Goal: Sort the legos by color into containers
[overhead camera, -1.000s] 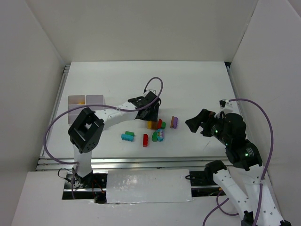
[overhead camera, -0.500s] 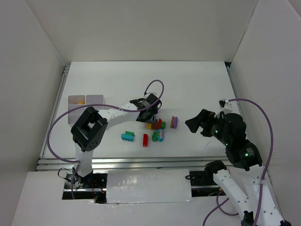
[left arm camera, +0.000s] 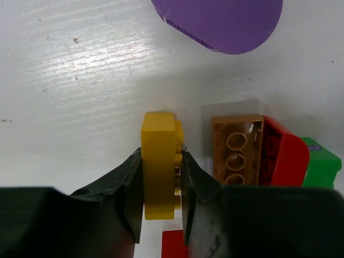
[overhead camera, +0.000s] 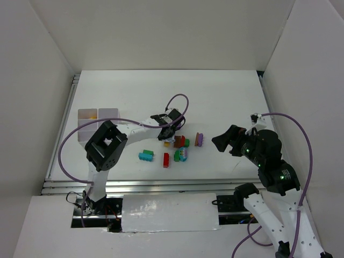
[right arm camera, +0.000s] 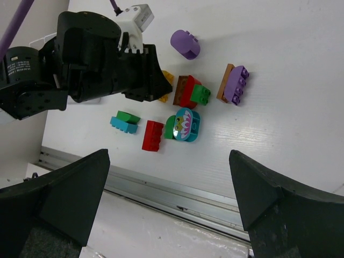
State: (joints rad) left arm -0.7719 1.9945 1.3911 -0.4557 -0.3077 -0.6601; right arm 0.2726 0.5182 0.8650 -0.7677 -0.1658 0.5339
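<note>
My left gripper point(left arm camera: 161, 158) is shut on a yellow brick point(left arm camera: 158, 161) that stands on edge on the white table, a finger pressed to each side. Just right of it lie an orange brick point(left arm camera: 236, 148), a red brick point(left arm camera: 285, 156) and a green one point(left arm camera: 321, 166). A purple oval point(left arm camera: 220, 21) lies beyond. From above, the left gripper point(overhead camera: 168, 137) sits at the left end of the lego cluster point(overhead camera: 180, 142). My right gripper point(overhead camera: 223, 141) hovers open to the right, nothing between its fingers point(right arm camera: 70, 199). The white tray point(overhead camera: 108, 113) lies far left, half behind the arm.
More legos lie nearer the front edge: a teal-and-green brick point(overhead camera: 145, 155), a red brick point(overhead camera: 166, 159) and a teal oval with a flower picture point(right arm camera: 186, 124); a purple-on-orange brick point(overhead camera: 199, 140) lies right of the cluster. One tray compartment holds something yellow point(overhead camera: 92, 115). White walls enclose the table.
The left gripper's fingers have closed onto the yellow brick and the left arm has shifted slightly forward. The right arm has not moved.
</note>
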